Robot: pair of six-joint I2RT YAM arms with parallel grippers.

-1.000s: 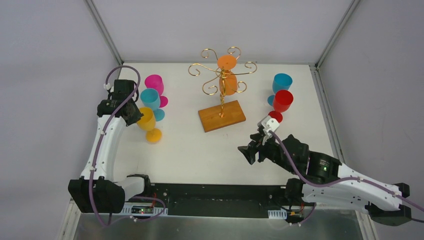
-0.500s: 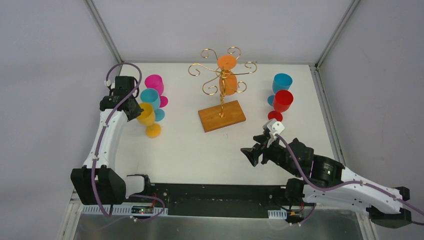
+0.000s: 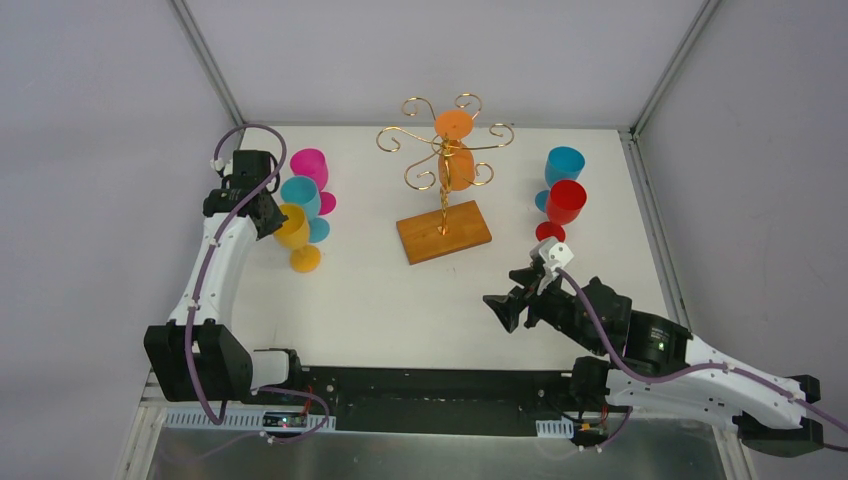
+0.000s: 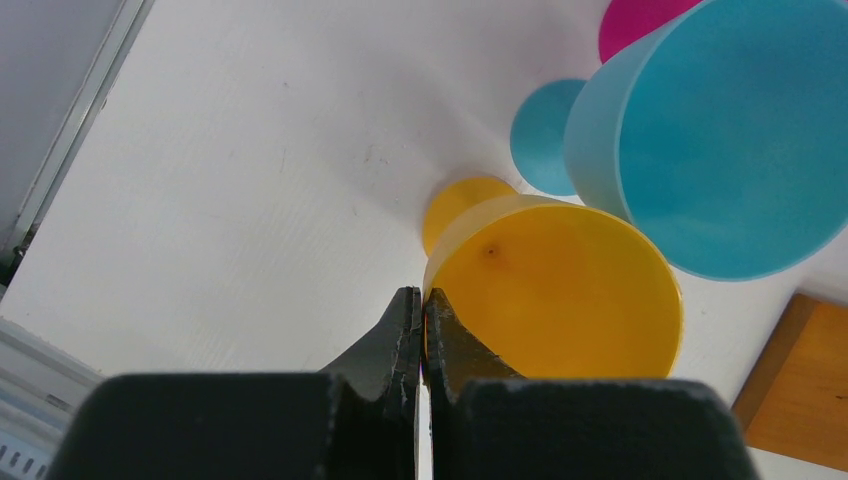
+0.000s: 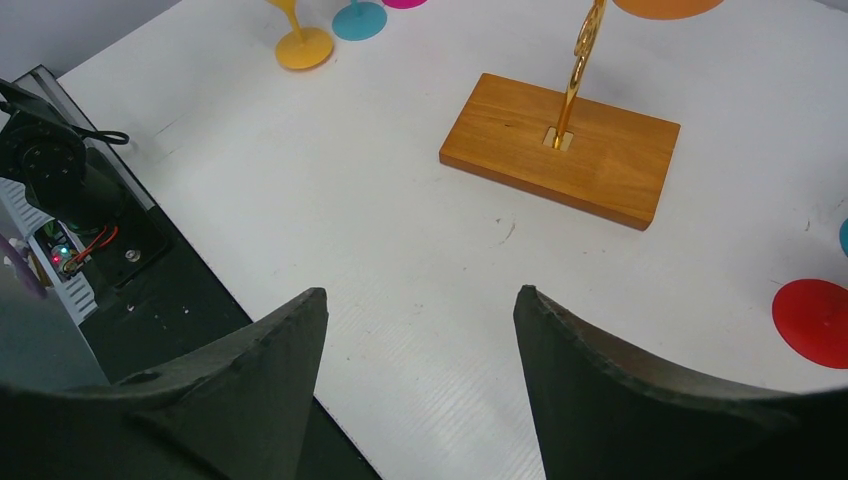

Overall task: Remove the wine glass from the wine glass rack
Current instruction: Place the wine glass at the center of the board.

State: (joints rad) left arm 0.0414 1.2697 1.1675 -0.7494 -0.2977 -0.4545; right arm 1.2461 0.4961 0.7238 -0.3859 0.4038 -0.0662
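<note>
The wine glass rack (image 3: 443, 232), gold wire on a brown wooden base (image 5: 560, 150), stands at the table's middle back. An orange wine glass (image 3: 457, 165) hangs upside down from its arms. My left gripper (image 3: 270, 222) is at the left, shut on the rim of a yellow wine glass (image 4: 560, 290) whose foot (image 3: 305, 258) rests on or just above the table. My right gripper (image 5: 420, 292) is open and holds nothing. It hovers over the near right of the table (image 3: 500, 308), pointing toward the rack.
A pink glass (image 3: 308, 163) and a blue glass (image 3: 299, 192) stand close behind the yellow one. A blue glass (image 3: 565, 163) and a red glass (image 3: 566, 200) stand at the right, beyond my right arm. White enclosure walls surround the table.
My left gripper has carried the yellow glass a little toward the back, closer to the blue glass. My right gripper has drifted slightly right and toward the near edge, its jaws a touch wider.
</note>
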